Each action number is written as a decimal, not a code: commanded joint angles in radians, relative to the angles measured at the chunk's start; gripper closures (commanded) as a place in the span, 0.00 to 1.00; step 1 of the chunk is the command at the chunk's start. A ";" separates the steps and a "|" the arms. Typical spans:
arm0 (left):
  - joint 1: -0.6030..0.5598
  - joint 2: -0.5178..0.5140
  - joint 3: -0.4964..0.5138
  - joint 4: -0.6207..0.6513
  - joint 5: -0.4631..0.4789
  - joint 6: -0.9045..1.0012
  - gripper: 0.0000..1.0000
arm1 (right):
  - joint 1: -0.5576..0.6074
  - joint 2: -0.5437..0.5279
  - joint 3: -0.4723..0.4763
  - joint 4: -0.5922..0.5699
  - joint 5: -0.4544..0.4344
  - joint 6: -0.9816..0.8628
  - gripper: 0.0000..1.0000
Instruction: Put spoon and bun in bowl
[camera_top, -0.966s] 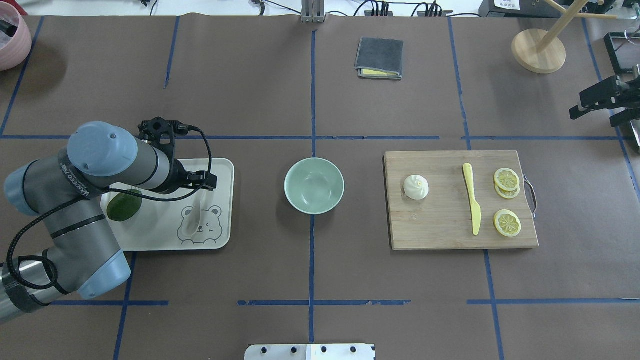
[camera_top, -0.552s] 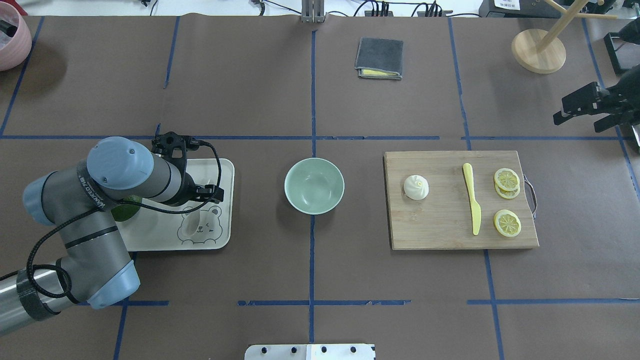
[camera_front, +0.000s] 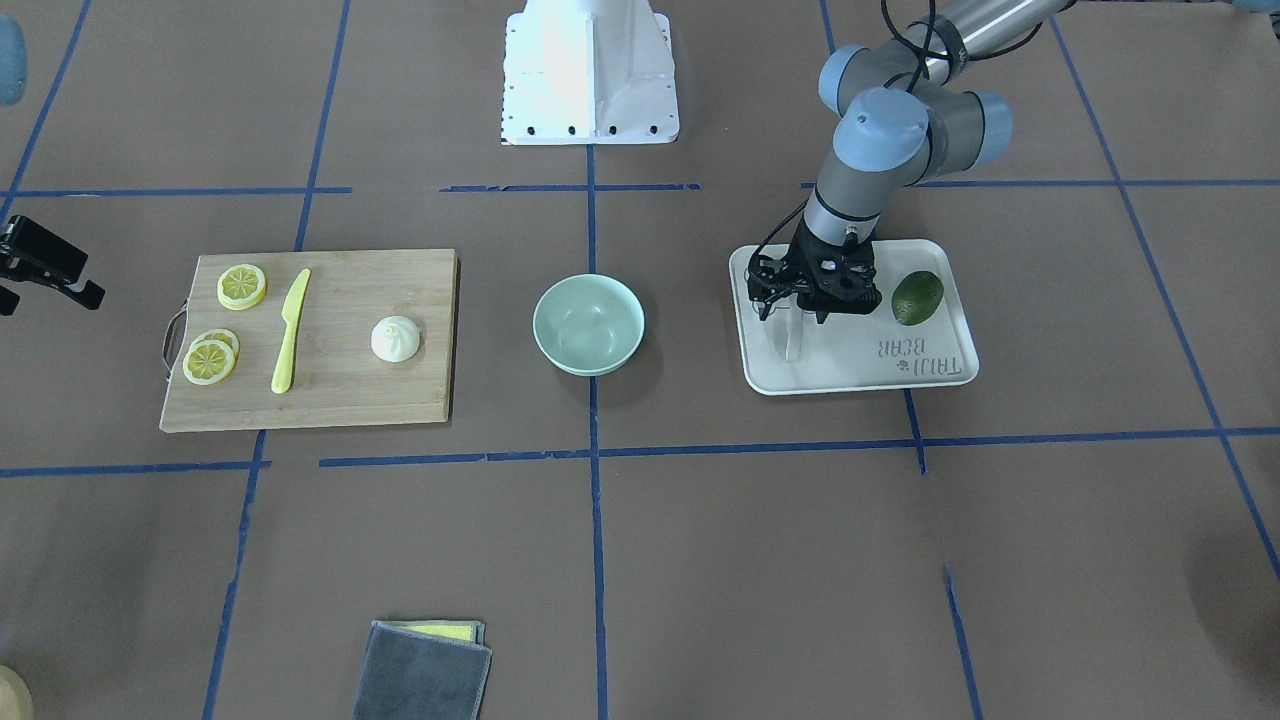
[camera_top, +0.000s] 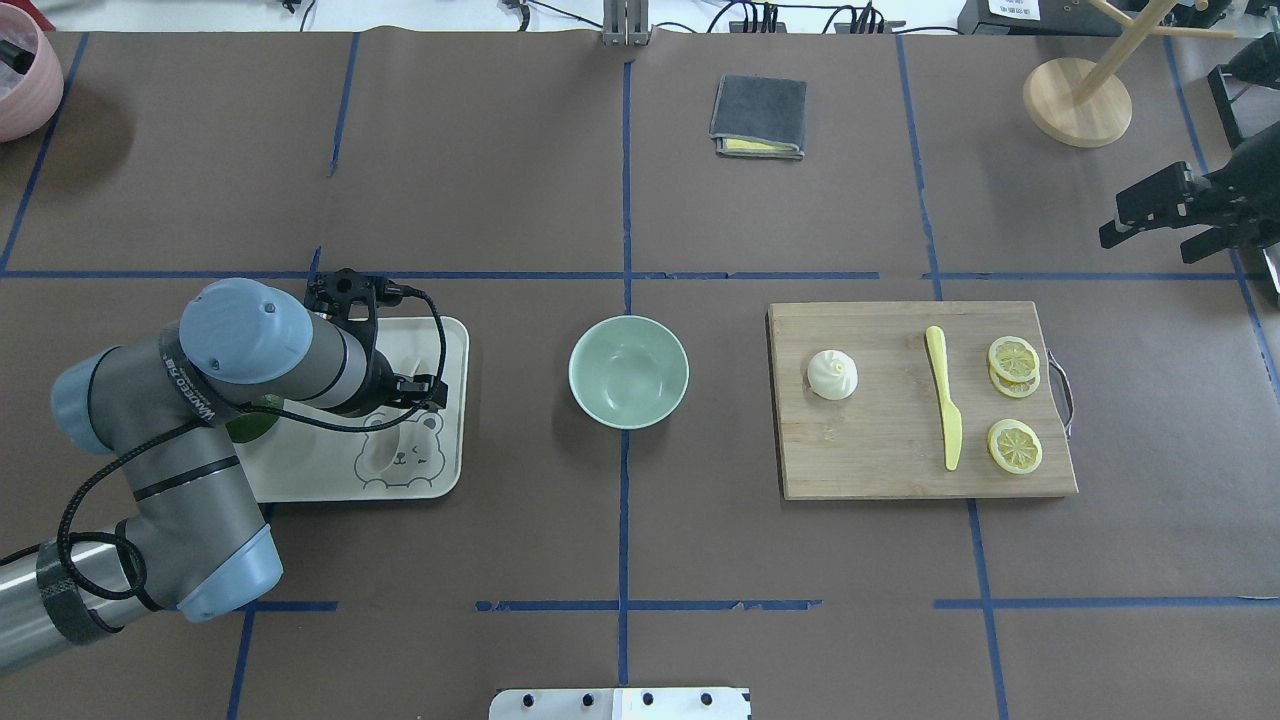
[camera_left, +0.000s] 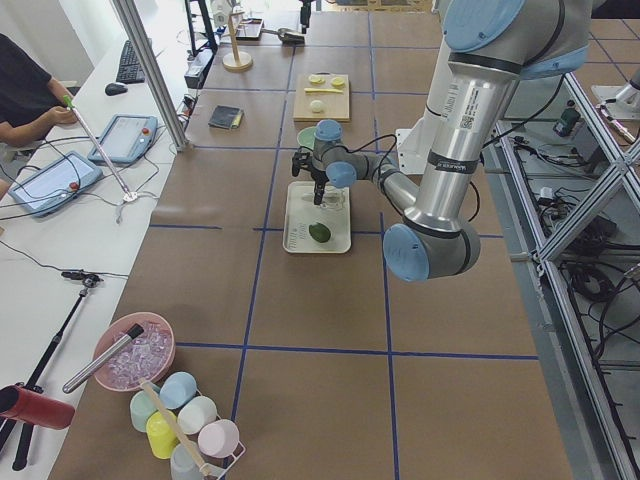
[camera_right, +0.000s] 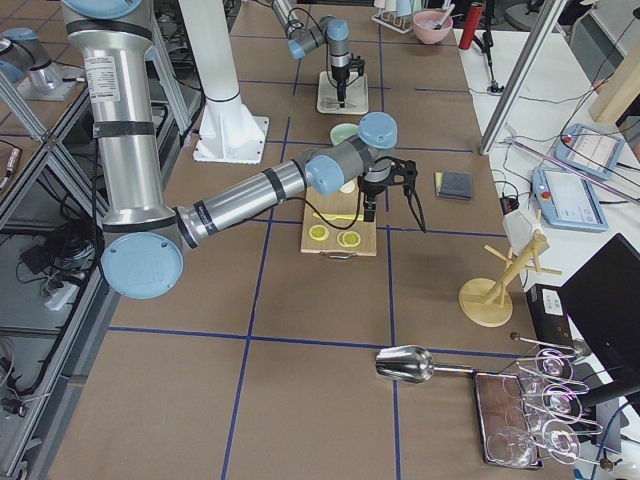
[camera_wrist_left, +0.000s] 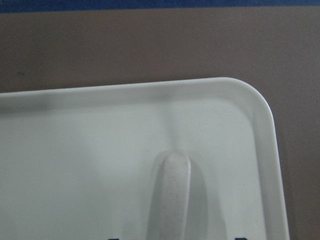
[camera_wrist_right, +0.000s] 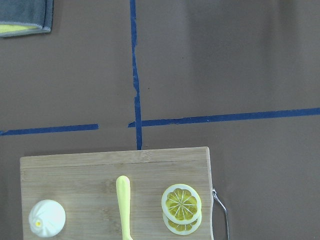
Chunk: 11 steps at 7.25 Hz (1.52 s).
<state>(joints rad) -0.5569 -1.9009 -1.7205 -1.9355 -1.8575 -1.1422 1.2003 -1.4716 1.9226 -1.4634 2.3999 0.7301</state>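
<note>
The off-white spoon (camera_top: 381, 455) lies on the bear tray (camera_top: 445, 345), its handle pointing away from me. My left gripper (camera_top: 408, 388) hangs low over the handle with its jaws apart and nothing in them. In the left wrist view the handle (camera_wrist_left: 172, 195) sits between two dark fingertips at the bottom edge. The mint-green bowl (camera_top: 628, 372) stands empty at the table's centre. The white bun (camera_top: 832, 375) sits on the wooden cutting board (camera_top: 880, 455), and shows in the right wrist view (camera_wrist_right: 46, 219). My right gripper (camera_top: 1150, 235) is open and empty, high at the far right.
A yellow plastic knife (camera_top: 945, 400) and lemon slices (camera_top: 1013, 360) share the board. A dark green avocado (camera_front: 917, 297) lies on the tray beside my left arm. A folded grey cloth (camera_top: 758, 116) and a wooden stand (camera_top: 1077, 100) are at the back.
My left arm has shifted right and towards me over the tray, bringing the gripper above the spoon handle. My right gripper has moved left, further into the overhead view.
</note>
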 joint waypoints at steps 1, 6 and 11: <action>0.000 0.002 0.002 0.001 0.000 -0.001 0.89 | -0.008 0.004 0.001 0.000 -0.004 0.000 0.00; -0.070 0.034 -0.120 0.060 -0.008 0.012 1.00 | -0.083 0.023 0.003 0.003 -0.042 0.047 0.00; -0.136 -0.122 -0.124 0.134 -0.049 -0.078 1.00 | -0.405 0.167 -0.079 0.127 -0.341 0.357 0.00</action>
<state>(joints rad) -0.6916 -1.9649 -1.8557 -1.8181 -1.8933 -1.1611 0.8954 -1.3450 1.8586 -1.3509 2.1526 0.9921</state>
